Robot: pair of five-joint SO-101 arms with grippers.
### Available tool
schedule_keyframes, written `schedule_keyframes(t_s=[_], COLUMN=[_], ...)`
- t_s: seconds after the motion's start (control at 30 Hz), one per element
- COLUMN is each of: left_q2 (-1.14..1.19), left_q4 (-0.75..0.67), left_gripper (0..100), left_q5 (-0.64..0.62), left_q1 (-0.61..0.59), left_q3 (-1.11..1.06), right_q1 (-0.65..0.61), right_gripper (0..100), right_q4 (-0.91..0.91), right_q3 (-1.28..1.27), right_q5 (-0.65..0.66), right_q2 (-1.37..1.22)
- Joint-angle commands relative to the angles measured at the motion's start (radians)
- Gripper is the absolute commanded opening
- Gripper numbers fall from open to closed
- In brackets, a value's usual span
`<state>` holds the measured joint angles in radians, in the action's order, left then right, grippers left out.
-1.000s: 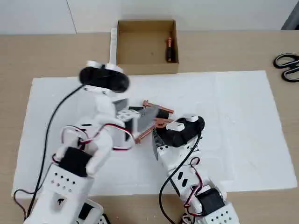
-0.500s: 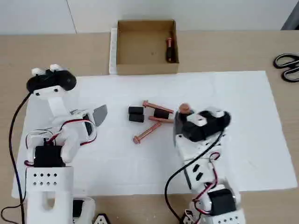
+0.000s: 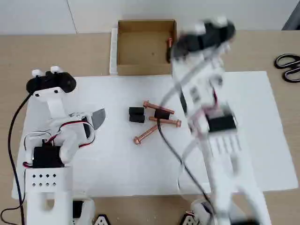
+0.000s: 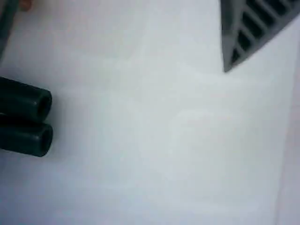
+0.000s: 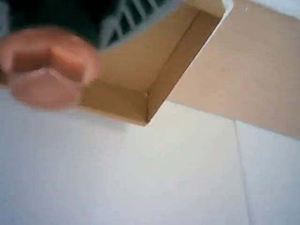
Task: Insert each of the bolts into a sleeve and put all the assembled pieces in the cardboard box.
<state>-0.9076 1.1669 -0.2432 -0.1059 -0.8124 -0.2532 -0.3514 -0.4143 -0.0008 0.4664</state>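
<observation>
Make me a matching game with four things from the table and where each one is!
Things:
1. scissors
2. two black sleeves
3. cardboard box
4. copper bolt

Places:
A. in the right gripper, by the box's corner
B. side by side on the white sheet
C. on the bare table, at the high view's right edge
D. just past the sheet's far edge, open on top

Pairs: 1-C, 2-B, 3-D, 4-A

I am scanning for print. I am finding nothing legible, even on the cardboard box.
</observation>
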Motion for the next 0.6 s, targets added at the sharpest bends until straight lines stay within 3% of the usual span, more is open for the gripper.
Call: schedule_keyframes(t_s=[0.0,0.27,0.57], left_q2=[-0.025,-0.025,-0.025], left_q4=[-0.002,-0.002,-0.002], left_gripper=[29,29,29], left_q5=[0.012,0.012,0.012], left_q1=[-0.002,-0.003,-0.003], left_q3=[-0.002,-0.048,-0.048], right_q1=[0.005,-0.018,-0.042], right_gripper=[0.3,0.3,0.4], right_q4=[0.117,0.236,0.236], right_q3=[0.33,0.812,1.034], right_q5=[0.008,0.009,0.014], right_q2=[-0.377,-0.97,-1.277])
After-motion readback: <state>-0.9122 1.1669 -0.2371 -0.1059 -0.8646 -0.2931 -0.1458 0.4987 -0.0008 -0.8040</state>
